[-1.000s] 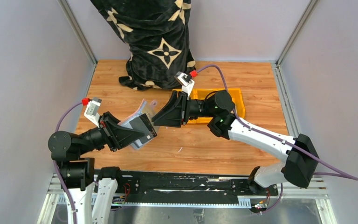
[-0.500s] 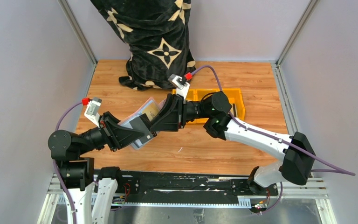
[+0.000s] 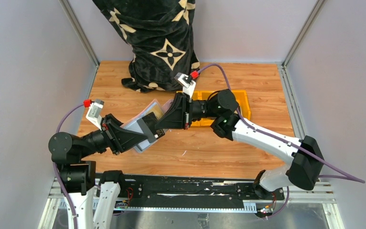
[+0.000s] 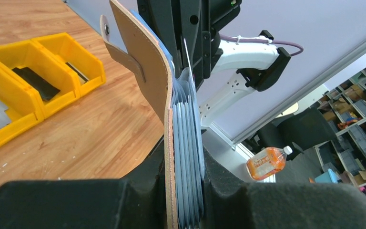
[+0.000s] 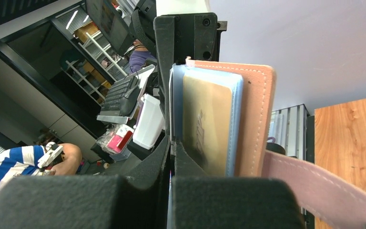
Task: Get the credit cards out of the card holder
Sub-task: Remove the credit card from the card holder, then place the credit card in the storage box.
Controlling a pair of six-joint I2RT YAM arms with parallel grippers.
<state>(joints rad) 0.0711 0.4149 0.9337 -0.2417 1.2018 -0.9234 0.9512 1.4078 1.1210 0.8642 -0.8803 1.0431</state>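
Several credit cards [image 4: 188,143] sit in the card holder [image 4: 143,67], clamped in your left gripper [image 4: 183,191] above the table [image 4: 76,138]. Your right gripper [image 5: 171,162] pinches one card's edge; the pulling looks mostly left to do.

Both arms have the same finish: glossy white shells on the long links and matte black drums at the joints. On the right arm [image 3: 267,140] a small green light [image 3: 225,123] glows on a black joint housing. A purple cable [image 3: 338,171] runs along this arm and ends in a red plug [image 3: 195,75] at a pale grey camera block [image 3: 187,82]. The left arm [image 3: 74,148] has its own purple cable, red plug and block. The left gripper [image 3: 151,135] and right gripper [image 3: 159,124] are black, angular wedges. Each has small screw heads [image 4: 193,19] sunk into the body and thick, dull black fingers [image 4: 76,205].
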